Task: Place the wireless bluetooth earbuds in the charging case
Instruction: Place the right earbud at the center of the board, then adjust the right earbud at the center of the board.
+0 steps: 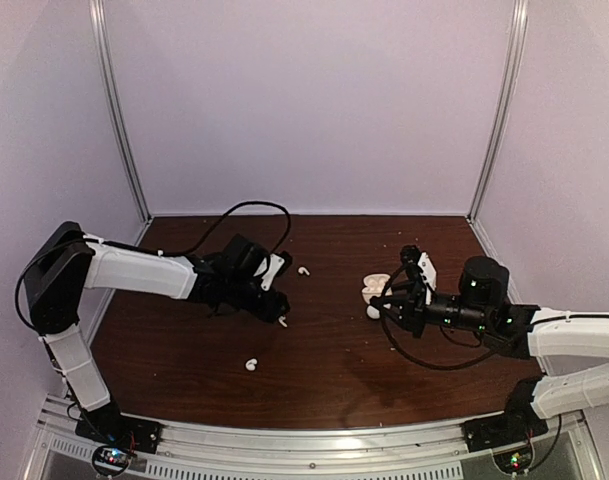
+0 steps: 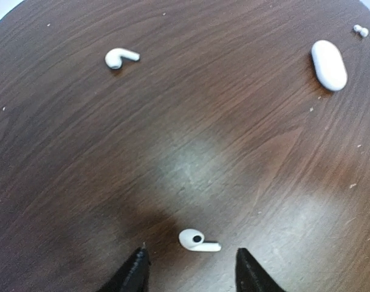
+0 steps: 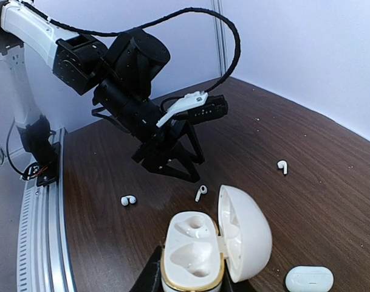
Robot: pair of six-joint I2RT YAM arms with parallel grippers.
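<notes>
My left gripper is open, its black fingers on either side of a white earbud lying on the table; this earbud also shows in the top view. A second earbud lies farther back. A third earbud lies nearer the front. A tiny fourth earbud shows far off in the left wrist view. My right gripper is shut on the open charging case, lid swung aside, both wells looking empty. The case also shows in the top view.
A second, closed white case lies on the table beside the held case; it also shows in the top view and the left wrist view. The left arm's black cable loops above the brown table. White walls enclose the back and sides.
</notes>
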